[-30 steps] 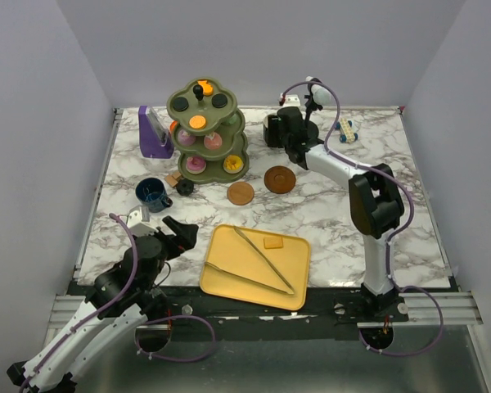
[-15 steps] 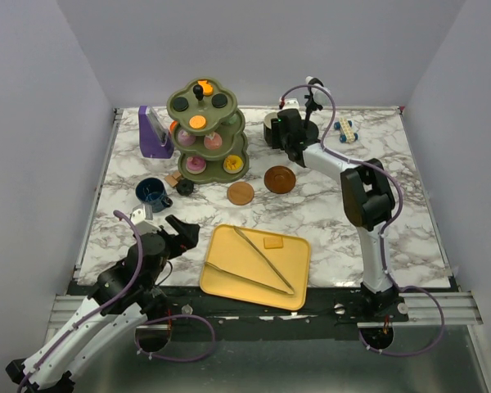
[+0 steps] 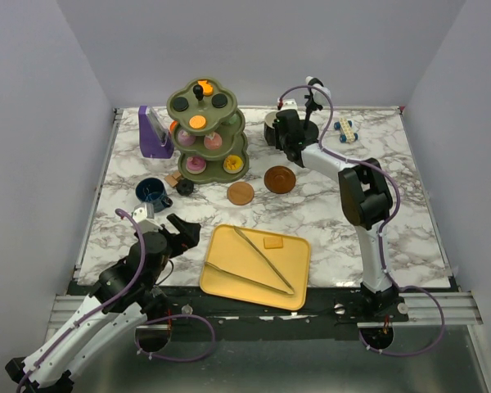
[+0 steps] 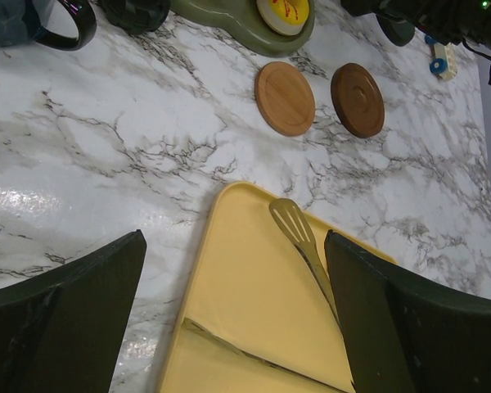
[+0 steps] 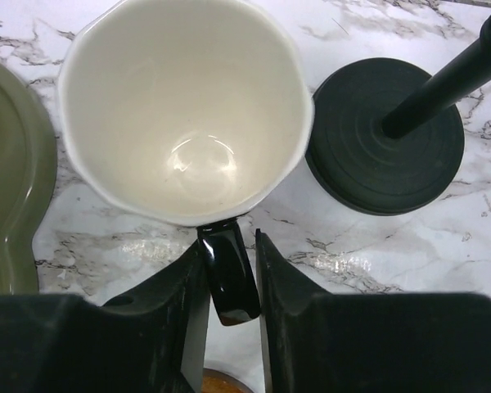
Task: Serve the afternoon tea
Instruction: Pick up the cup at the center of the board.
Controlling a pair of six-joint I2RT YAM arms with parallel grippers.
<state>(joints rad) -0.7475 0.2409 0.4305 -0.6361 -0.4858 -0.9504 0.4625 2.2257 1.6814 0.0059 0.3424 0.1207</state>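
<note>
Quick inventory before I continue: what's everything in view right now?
three-tier stand: 1, olive green, far left-centre
treats: several, pink, orange, yellow, black, on its tiers
blue mug: 1, dark blue, left side
loose biscuit: 1, tan, by blue mug
loose doughnut: 1, black, beside it
black mug: 1, black, cream inside, right of stand
coasters: 2, light brown, dark brown, centre
tray: 1, yellow, near edge
tongs: 1, gold, on tray
tray biscuit: 1, tan, on tray
purple holder: 1, purple, left of stand
pole stand: 1, black, beside black mug
small toy: 1, blue-white, far right
left hand: 1, black, open, near left
right hand: 1, black, shut on black mug's handle
</note>
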